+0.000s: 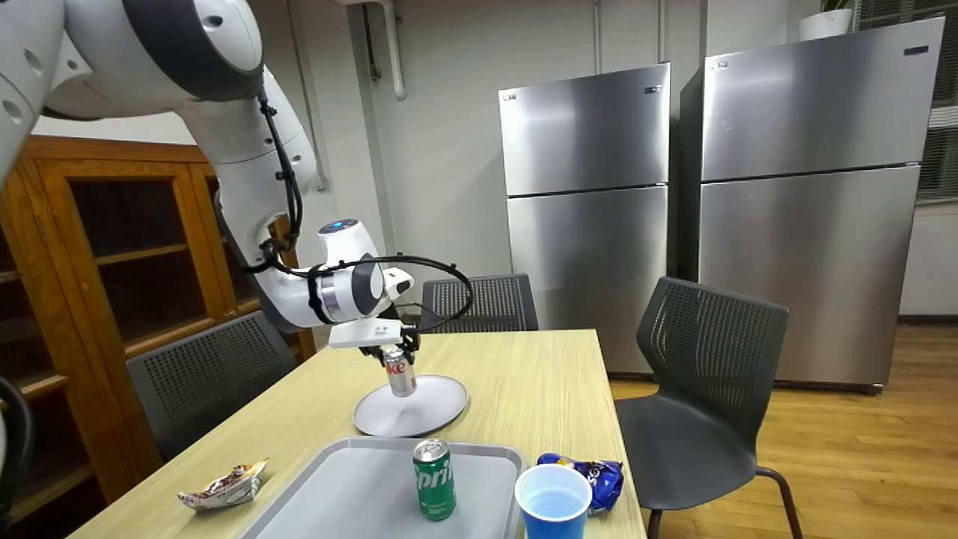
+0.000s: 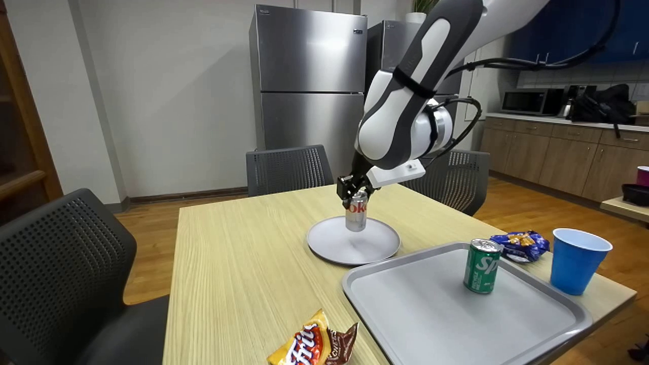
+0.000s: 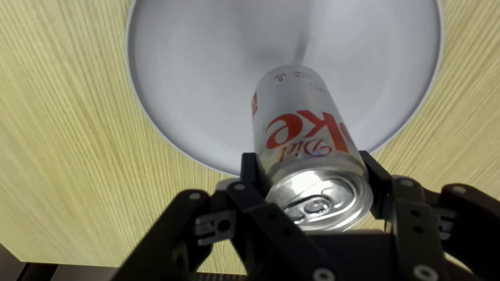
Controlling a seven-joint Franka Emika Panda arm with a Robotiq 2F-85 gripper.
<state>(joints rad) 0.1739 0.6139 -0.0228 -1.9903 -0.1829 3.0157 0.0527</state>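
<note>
My gripper (image 3: 309, 171) is shut on a silver Diet Coke can (image 3: 300, 121), one black finger (image 3: 250, 168) against each side near its top. The can's lid faces the wrist camera. Below it lies a round grey plate (image 3: 187, 78) on the wooden table. In both exterior views the can (image 1: 400, 378) hangs over the middle of the plate (image 2: 329, 243), leaning slightly in one of them. Its base hangs a little above the plate. The gripper (image 2: 356, 192) covers the can's upper part there.
A grey tray (image 2: 405, 304) bearing a green Sprite can (image 2: 482, 266) adjoins the plate. Beside the tray are a blue cup (image 2: 578, 261) and a blue snack bag (image 2: 522, 246). A Fritos bag (image 2: 317, 339) lies on the tray's other side. Dark chairs (image 1: 703, 359) surround the table (image 1: 524, 374).
</note>
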